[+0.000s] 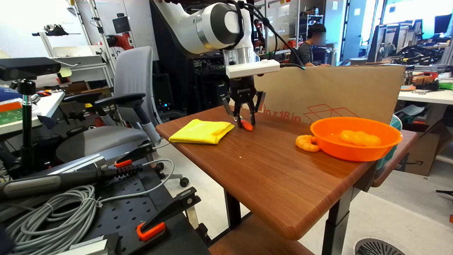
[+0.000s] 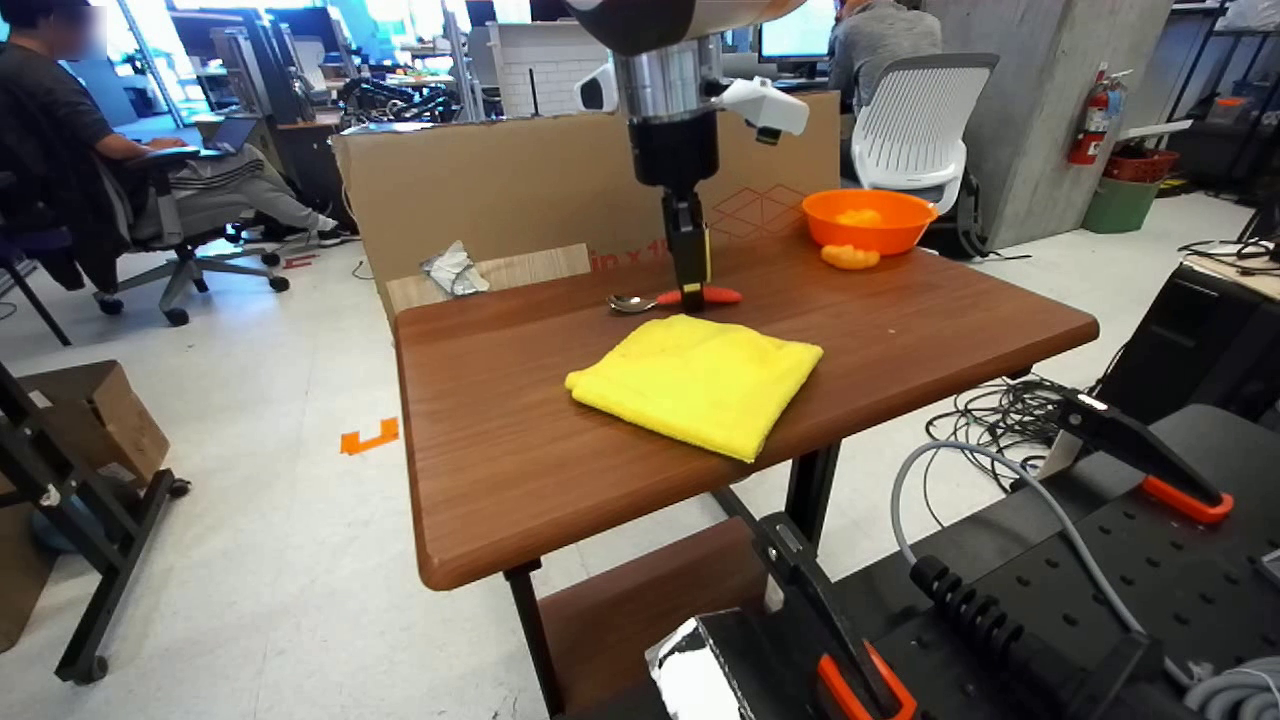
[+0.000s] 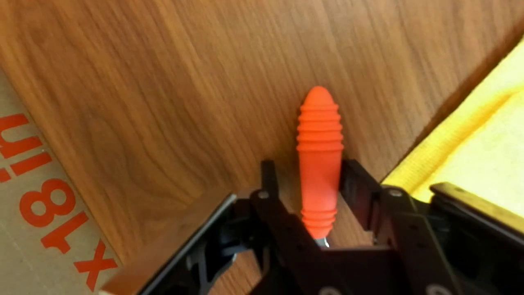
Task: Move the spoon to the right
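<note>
Nearest the wrist lens: my own gripper (image 3: 308, 176), two black fingers (image 3: 358, 180) straddling the spoon (image 3: 320, 162) at its orange-red handle. Jaws parted, somewhat wider than the handle. On the side of the yellow cloth (image 3: 483, 151) one finger stands against the handle or just beside it, contact uncertain; on the side of the cardboard (image 3: 20, 254) a strip of table (image 3: 204, 82) shows between. Nothing gripped.

Spoon lies flat on the table, between cloth and cardboard, touching neither; in an exterior view its metal head (image 2: 630, 303) sticks out past my fingers. Why here, as I judge it: the ribbed handle is thick and should hold better than the thin shiny head, and I span it crosswise because that is its narrow way. Since I sit off-centre, closing would likely nudge the spoon sideways before both fingers meet it.

Pose: arm (image 1: 203, 30) bent over the table, wrist plumb, fingers pointing straight down, tips at or very near its surface, low because the spoon is flat. Step, in my judgement: lined up for the grasp; the shift to the right not yet done. Whose right, I cannot tell.
</note>
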`<action>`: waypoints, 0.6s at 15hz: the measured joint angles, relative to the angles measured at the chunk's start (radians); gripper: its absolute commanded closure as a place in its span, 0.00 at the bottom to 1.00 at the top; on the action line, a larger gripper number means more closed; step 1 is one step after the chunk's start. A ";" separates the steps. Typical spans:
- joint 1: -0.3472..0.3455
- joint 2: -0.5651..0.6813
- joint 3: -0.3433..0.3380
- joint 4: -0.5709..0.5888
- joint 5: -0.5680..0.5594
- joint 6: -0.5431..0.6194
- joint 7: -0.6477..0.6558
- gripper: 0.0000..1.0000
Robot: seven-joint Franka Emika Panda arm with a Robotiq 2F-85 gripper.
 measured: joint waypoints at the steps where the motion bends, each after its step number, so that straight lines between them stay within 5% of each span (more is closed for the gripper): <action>1: 0.002 0.000 0.000 0.002 0.000 -0.002 0.000 0.93; 2: 0.003 -0.002 0.002 0.002 0.000 -0.010 0.000 0.99; 9: 0.005 -0.002 0.003 0.005 0.000 -0.014 0.001 0.94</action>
